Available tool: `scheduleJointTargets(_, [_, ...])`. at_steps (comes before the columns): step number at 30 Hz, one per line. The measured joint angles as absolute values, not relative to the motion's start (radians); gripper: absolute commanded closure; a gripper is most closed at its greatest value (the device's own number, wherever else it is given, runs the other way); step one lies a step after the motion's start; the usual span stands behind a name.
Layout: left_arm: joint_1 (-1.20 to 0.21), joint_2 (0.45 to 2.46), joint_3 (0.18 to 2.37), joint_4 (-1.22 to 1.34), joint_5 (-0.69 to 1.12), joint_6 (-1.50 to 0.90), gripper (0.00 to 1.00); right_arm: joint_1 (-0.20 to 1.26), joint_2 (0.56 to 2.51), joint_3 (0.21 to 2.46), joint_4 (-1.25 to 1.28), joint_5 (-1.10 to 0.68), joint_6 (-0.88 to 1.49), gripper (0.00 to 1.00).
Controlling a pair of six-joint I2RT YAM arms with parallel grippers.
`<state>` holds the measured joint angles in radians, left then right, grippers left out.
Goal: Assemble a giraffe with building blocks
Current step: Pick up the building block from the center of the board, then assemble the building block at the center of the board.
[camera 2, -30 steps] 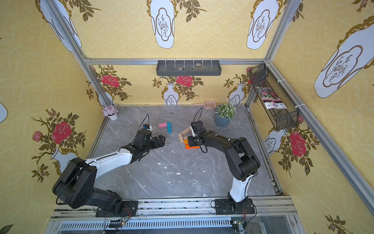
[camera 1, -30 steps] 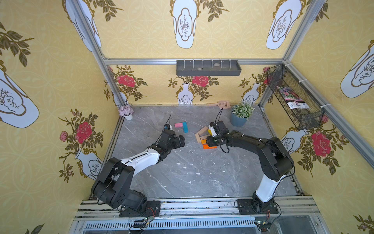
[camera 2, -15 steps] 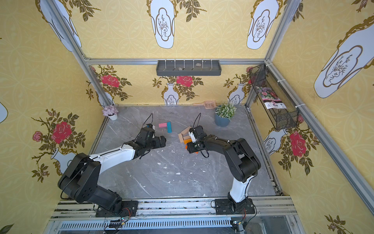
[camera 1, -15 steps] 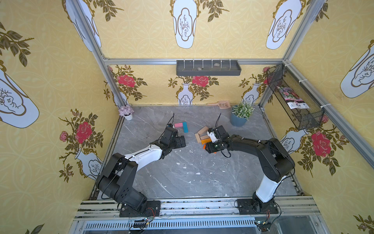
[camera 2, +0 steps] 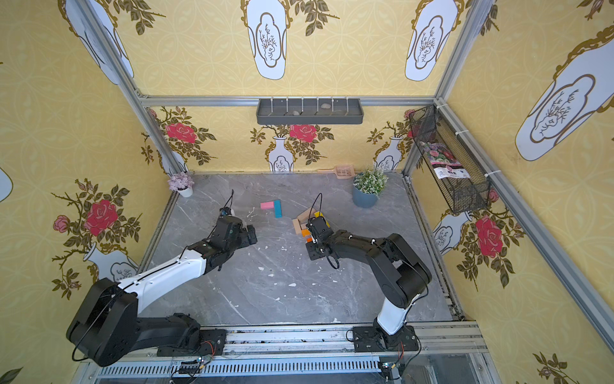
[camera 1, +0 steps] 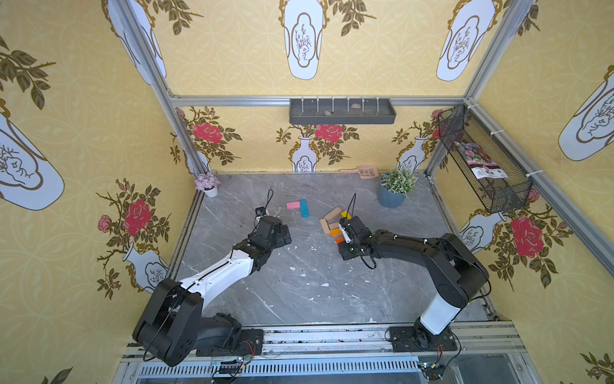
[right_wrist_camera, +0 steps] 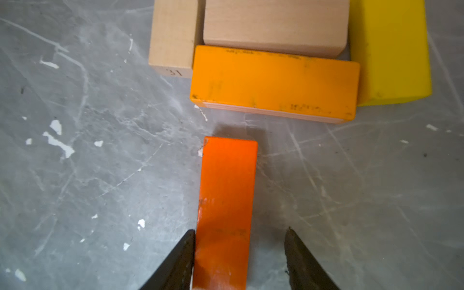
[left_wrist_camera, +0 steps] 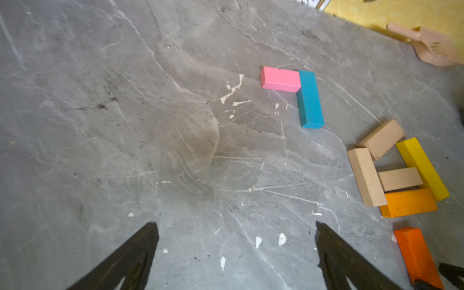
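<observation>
Seen from above, two black-and-white robot arms reach over a grey marble-patterned table [camera 1: 299, 282]; the building blocks [camera 1: 333, 212] lie toward its far side. The start of the giraffe [camera 1: 300, 206] lies flat between the two arms; a pink block [left_wrist_camera: 280, 79] touches the end of a blue block [left_wrist_camera: 310, 99] at a right angle, forming an L. Near it, on the right arm's side, sits a loose cluster; three tan blocks [left_wrist_camera: 366, 175], a yellow block [left_wrist_camera: 421, 168] and a light orange block [left_wrist_camera: 408, 202] touch one another. A darker orange block [right_wrist_camera: 228, 188] lies flat just beside that cluster; the right gripper [right_wrist_camera: 240, 229] straddles one end of it, partly open, one finger against the block's side and the other standing clear of it, so the block is not clamped. The left gripper [left_wrist_camera: 235, 224] hovers over bare table, spread wide and holding nothing.
</observation>
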<state>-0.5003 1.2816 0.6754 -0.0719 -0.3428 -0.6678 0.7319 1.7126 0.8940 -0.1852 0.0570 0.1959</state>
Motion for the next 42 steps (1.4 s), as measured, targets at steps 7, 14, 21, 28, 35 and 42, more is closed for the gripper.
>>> scheduleJointTargets(7, [-0.465, 1.25, 0.648, -0.044, -0.382, -0.693, 0.01, 0.75, 1.726, 0.913, -0.206, 0.099, 0.221, 0.81])
scheduleJointTargets(14, [-0.464, 1.287, 0.687, -0.056, -0.381, -0.693, 0.01, 0.787, 1.707, 0.932, -0.239, 0.145, 0.283, 0.82])
scheduleJointTargets(21, [-0.464, 1.249, 0.672, -0.065, -0.404, -0.701, 0.01, 0.853, 1.753, 1.065, -0.265, 0.163, 0.335, 0.81])
scheduleJointTargets(28, [-0.464, 1.201, 0.643, -0.062, -0.44, -0.701, 0.01, 0.895, 1.933, 1.275, -0.287, 0.151, 0.383, 0.79])
scheduleJointTargets(35, [-0.464, 1.185, 0.64, -0.064, -0.47, -0.715, 0.01, 0.889, 2.162, 1.531, -0.311, 0.154, 0.439, 0.79])
scheduleJointTargets(42, [-0.464, 1.184, 0.637, -0.066, -0.48, -0.715, 0.01, 0.873, 2.234, 1.626, -0.326, 0.14, 0.479, 0.77])
